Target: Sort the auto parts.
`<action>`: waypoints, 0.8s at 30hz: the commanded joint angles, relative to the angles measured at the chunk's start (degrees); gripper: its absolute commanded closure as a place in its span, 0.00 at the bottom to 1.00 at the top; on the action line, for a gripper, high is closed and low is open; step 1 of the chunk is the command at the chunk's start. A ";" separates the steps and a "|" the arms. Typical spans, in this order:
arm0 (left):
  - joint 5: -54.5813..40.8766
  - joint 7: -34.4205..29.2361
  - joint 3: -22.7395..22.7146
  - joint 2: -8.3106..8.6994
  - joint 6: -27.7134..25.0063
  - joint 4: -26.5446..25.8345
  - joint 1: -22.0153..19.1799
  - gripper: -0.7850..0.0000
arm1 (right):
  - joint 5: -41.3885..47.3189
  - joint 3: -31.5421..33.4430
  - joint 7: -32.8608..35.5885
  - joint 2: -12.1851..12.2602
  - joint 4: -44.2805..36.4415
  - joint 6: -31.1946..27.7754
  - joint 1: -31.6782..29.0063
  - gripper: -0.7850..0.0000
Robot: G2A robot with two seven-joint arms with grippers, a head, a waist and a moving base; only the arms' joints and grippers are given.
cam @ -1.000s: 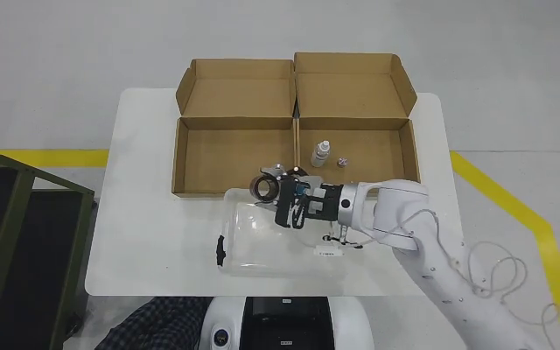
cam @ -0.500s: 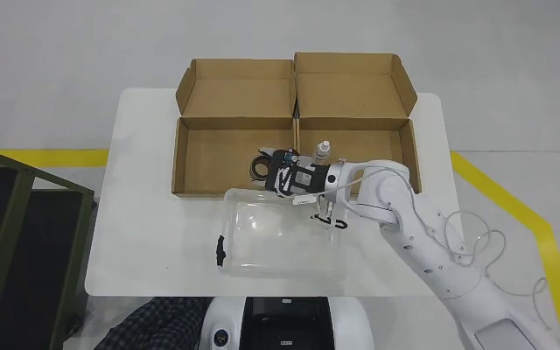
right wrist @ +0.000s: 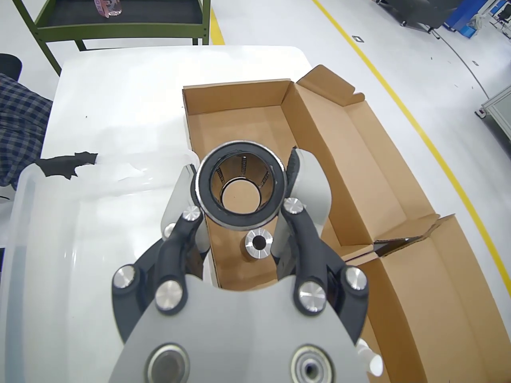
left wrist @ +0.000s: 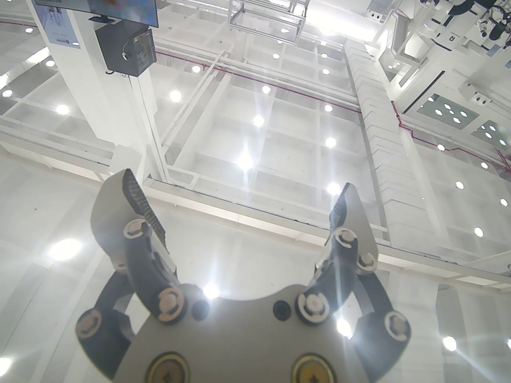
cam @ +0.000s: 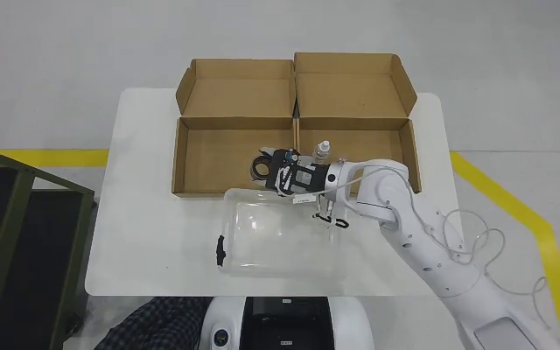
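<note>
My right gripper [right wrist: 241,191] is shut on a ring-shaped bearing [right wrist: 240,185] with a black rim and metal rollers inside. It hangs over the near right corner of the left cardboard box [cam: 234,157], where the bearing [cam: 262,163] and right gripper [cam: 269,166] are seen from above. Below it on the box floor lies a small metal bushing [right wrist: 257,244]. The right cardboard box [cam: 376,150] holds a small white bottle [cam: 322,152]. The left gripper [left wrist: 239,205] points up at the ceiling, open and holding nothing.
A clear plastic bin [cam: 262,236] with a piece of black tape on its edge stands on the white table [cam: 144,219] in front of the boxes. Both box lids [cam: 236,86] stand open at the back. A green shelf cart [cam: 35,236] is left of the table.
The right arm has carried the bearing from above the clear bin back to the near right corner of the left box, then held nearly still over the last half second.
</note>
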 commanded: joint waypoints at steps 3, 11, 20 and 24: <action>0.00 0.00 0.00 0.00 0.00 0.00 0.00 0.00 | 0.00 0.00 0.00 0.00 0.00 0.00 0.00 1.00; 0.00 0.00 0.00 0.00 0.00 0.00 0.00 0.00 | 0.00 0.00 0.00 0.00 0.00 0.00 0.00 1.00; 0.00 0.00 0.00 0.00 0.00 0.00 0.00 0.00 | 0.00 0.01 -0.13 0.00 -0.02 0.17 -0.17 1.00; 0.00 0.00 0.00 0.00 0.00 0.00 0.00 0.00 | -0.31 0.56 -1.36 0.03 -0.84 0.37 -0.87 1.00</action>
